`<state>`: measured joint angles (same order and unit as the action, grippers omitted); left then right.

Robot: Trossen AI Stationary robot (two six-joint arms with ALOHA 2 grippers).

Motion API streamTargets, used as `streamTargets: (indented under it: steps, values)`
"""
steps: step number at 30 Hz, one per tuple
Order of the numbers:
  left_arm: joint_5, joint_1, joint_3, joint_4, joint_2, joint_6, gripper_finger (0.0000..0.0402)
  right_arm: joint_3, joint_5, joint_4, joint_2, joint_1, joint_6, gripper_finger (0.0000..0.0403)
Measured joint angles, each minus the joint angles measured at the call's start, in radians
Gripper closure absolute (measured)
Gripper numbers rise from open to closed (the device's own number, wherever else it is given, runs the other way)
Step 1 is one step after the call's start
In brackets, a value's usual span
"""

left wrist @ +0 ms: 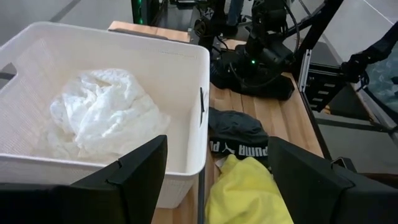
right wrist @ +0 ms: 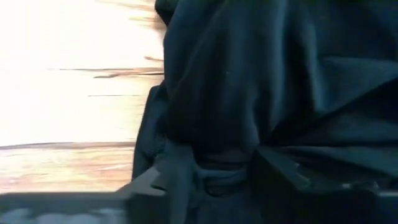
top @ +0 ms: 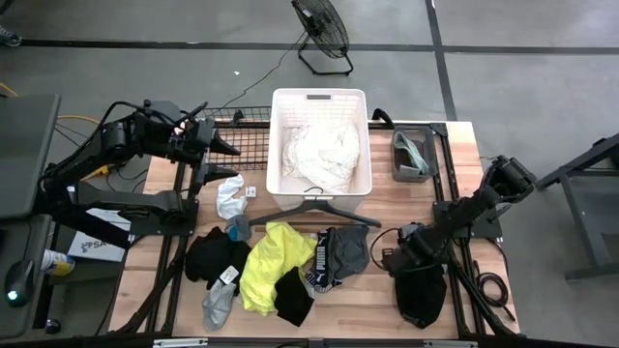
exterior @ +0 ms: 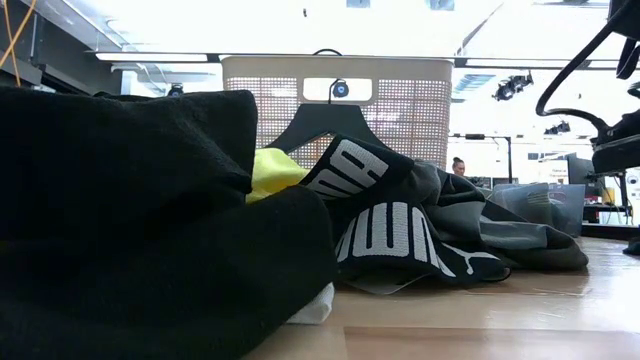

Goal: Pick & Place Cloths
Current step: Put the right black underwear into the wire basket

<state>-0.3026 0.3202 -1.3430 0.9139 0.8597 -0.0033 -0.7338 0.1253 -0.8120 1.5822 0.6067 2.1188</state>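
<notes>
From above, the white basket (top: 275,145) is sitting at the table's far middle with the white lacy garment (top: 320,157) lying inside it. A hanger (top: 311,207) is lying just in front of the basket. Nearer the front, the yellow garment (top: 267,263) is lying among black clothes (top: 215,259), small grey and white pieces (top: 230,196), and a grey and black piece (top: 340,253). The left gripper (top: 224,147) is hovering beside the basket's left wall. The right gripper (top: 389,257) is sitting low at the right, touching a black garment (top: 422,293).

At table level, a black cloth (exterior: 140,220) is filling the foreground, with the yellow one (exterior: 270,170) peeking behind it.

The left wrist view is showing its fingers (left wrist: 137,171) spread wide apart, holding nothing, beside the basket (left wrist: 186,112).

The right wrist view is showing its fingers (right wrist: 280,171) closing around a fold of the black garment (right wrist: 249,81).
</notes>
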Motion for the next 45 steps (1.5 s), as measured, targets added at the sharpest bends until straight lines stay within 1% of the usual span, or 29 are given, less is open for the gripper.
streamTargets:
  steps: [6,8,10,15,18,24,31,37,41,45]
  values:
    - [0.0,0.0,0.0,0.035,0.0,-0.001,0.0128,0.002,-0.026,0.001,0.001,0.0,-0.049,0.0371]
    - [0.0,0.0,0.0,0.039,0.0,-0.005,0.0128,0.001,-0.057,0.002,0.0,0.002,-0.078,0.0386]
    - [0.0,0.0,0.0,0.04,0.0,-0.009,0.0128,-0.007,-0.091,-0.008,0.001,0.007,-0.107,0.0385]
    - [0.0,0.0,0.0,0.04,0.0,-0.032,0.0128,-0.074,-0.28,-0.045,-0.013,0.029,-0.17,0.0389]
    - [0.0,0.0,0.0,0.039,0.0,-0.041,0.0128,-0.137,-0.387,-0.04,-0.051,0.044,-0.217,0.039]
    - [0.0,0.0,0.014,0.023,0.0,-0.099,0.0128,-0.276,-0.51,-0.086,-0.088,0.061,-0.382,0.039]
    - [0.002,0.0,0.078,0.023,0.0,-0.141,0.0128,-0.501,-0.604,-0.22,-0.09,0.093,-0.603,0.039]
    - [0.001,0.0,0.101,-0.035,-0.001,-0.184,0.0128,-0.702,-0.781,-0.326,-0.09,0.126,-0.792,0.039]
    - [0.0,0.0,0.101,-0.056,-0.002,-0.207,0.0128,-0.812,-0.886,-0.331,-0.09,0.127,-0.977,0.039]
    - [-0.021,0.0,0.101,-0.051,0.009,-0.213,0.0128,-0.898,-0.976,-0.294,-0.091,0.121,-1.174,0.039]
